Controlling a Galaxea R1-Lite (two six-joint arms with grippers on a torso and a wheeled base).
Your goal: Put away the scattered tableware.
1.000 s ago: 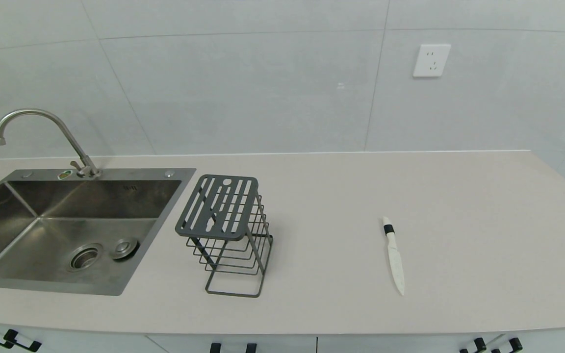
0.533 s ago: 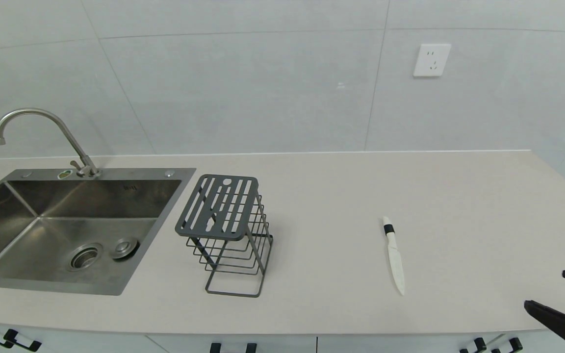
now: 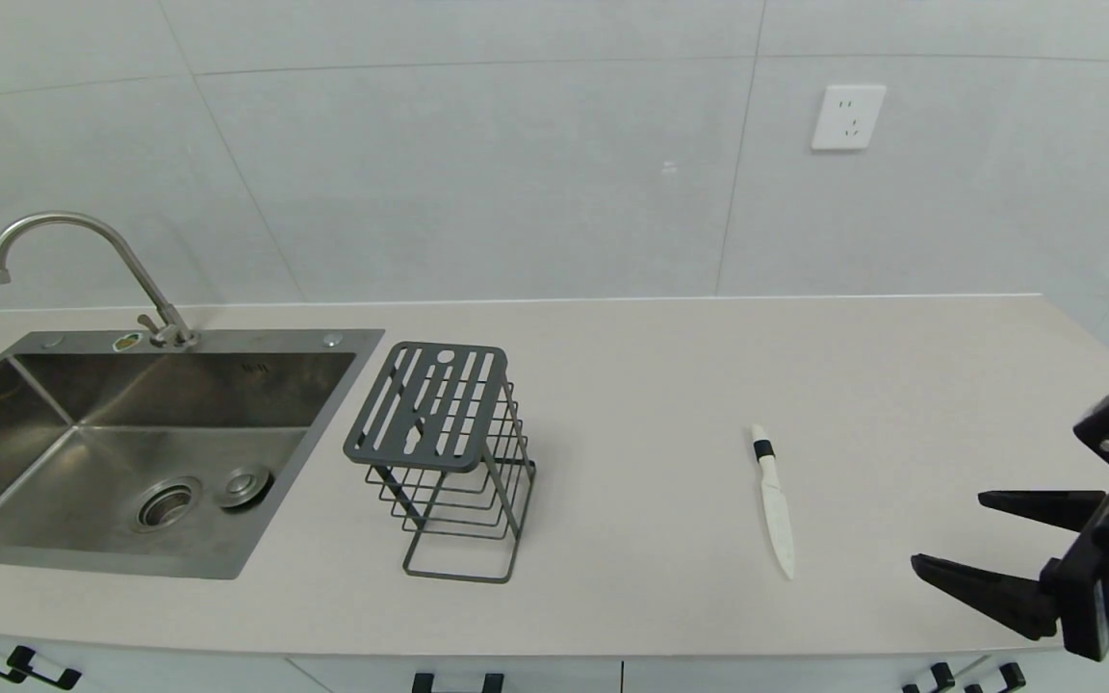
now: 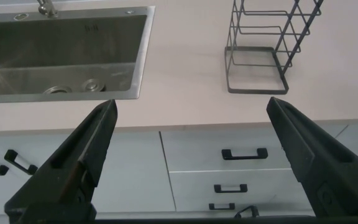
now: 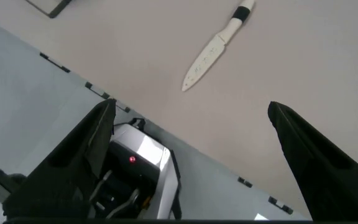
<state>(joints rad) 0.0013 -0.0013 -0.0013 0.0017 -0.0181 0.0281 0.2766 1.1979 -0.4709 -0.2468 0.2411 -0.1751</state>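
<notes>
Knife (image 3: pixel 772 500) lies unmoved on the counter (image 3: pixel 670 385), well right of the rack (image 3: pixel 444 452); my right gripper (image 3: pixel 949 529) has swung in from the right edge, jaws spread wide, so I judge the pickup is just starting.

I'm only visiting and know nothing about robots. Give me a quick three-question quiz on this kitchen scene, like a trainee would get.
1. True or false: the white knife already stands in the wire rack.
2. The right pincer is: A) open and empty, B) shut on the knife, C) shut and empty.
3. Fill in: the knife lies flat on the ____, between the rack and the right pincer.
Key: 1 false; 2 A; 3 counter.
</notes>
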